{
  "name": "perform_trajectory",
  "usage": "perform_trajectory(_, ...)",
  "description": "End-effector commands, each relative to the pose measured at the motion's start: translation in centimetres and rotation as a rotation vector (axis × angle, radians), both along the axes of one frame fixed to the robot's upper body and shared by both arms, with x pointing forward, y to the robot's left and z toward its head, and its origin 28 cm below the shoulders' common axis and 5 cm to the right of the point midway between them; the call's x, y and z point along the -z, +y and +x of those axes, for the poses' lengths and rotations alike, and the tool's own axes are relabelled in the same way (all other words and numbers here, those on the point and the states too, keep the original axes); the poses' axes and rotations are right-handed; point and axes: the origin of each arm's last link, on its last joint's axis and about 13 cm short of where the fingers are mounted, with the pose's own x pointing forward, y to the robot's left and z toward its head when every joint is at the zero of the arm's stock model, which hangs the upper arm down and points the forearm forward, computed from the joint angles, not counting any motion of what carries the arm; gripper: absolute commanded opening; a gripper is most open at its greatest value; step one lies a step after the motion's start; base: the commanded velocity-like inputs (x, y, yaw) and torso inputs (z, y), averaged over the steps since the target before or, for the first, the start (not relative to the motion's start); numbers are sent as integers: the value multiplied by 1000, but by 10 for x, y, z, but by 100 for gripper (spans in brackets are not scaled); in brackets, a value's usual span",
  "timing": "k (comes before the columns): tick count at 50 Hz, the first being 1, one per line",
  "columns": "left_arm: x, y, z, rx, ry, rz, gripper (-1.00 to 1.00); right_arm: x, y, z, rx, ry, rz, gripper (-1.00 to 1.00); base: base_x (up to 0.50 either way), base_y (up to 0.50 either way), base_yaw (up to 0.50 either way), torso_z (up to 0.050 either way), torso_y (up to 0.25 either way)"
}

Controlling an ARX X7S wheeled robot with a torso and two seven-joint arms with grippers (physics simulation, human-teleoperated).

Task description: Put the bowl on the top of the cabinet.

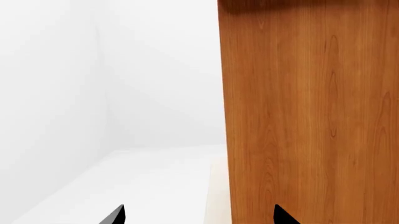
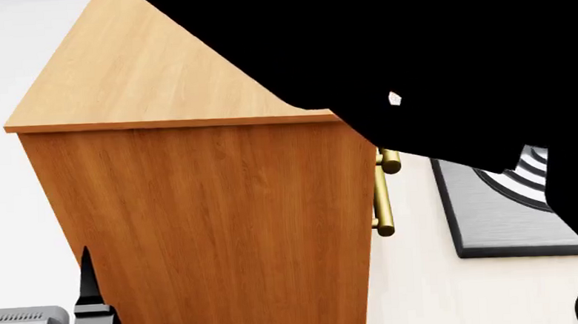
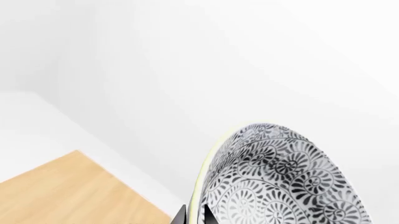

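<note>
The orange-brown wood-grain cabinet [image 2: 203, 226] fills the head view, with its flat top [image 2: 136, 73] and a brass bar handle [image 2: 382, 202]. Its side wall also fills the right part of the left wrist view [image 1: 311, 116]. My right gripper [image 3: 193, 215] is shut on the rim of the patterned grey-blue bowl [image 3: 281, 182] and holds it tilted in the air above the cabinet top [image 3: 68, 196]. In the head view the right arm is a large black shape [image 2: 442, 57] that hides the bowl. My left gripper [image 1: 198, 215] is open and empty, low beside the cabinet's side.
A dark framed board with black-and-white stripes [image 2: 510, 210] lies on the pale surface to the right of the cabinet. White walls and floor [image 1: 93, 116] lie to the cabinet's left.
</note>
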Motion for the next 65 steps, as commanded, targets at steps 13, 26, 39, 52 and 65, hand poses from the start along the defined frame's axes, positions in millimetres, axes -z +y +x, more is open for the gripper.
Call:
perform_trajectory(13, 2, 1, 1, -4, 4, 3, 100, 19, 2, 9, 2, 13, -17, -100, 0, 0, 0, 0, 0)
perform_trajectory(26, 3, 1, 0, -7, 7, 4, 100, 30, 4, 13, -8, 29, -36, -100, 0, 0, 0, 0, 1)
perform_trajectory(39, 4, 1, 0, -7, 9, 3, 100, 39, 3, 17, -14, 48, -49, -100, 0, 0, 0, 0, 1)
perform_trajectory(52, 5, 1, 1, -9, 12, 5, 100, 53, 5, 22, -30, 76, -57, -100, 0, 0, 0, 0, 0)
perform_trajectory(65, 6, 2, 1, -11, 13, 3, 100, 62, 15, 9, -94, 76, -104, -100, 0, 0, 0, 0, 1)
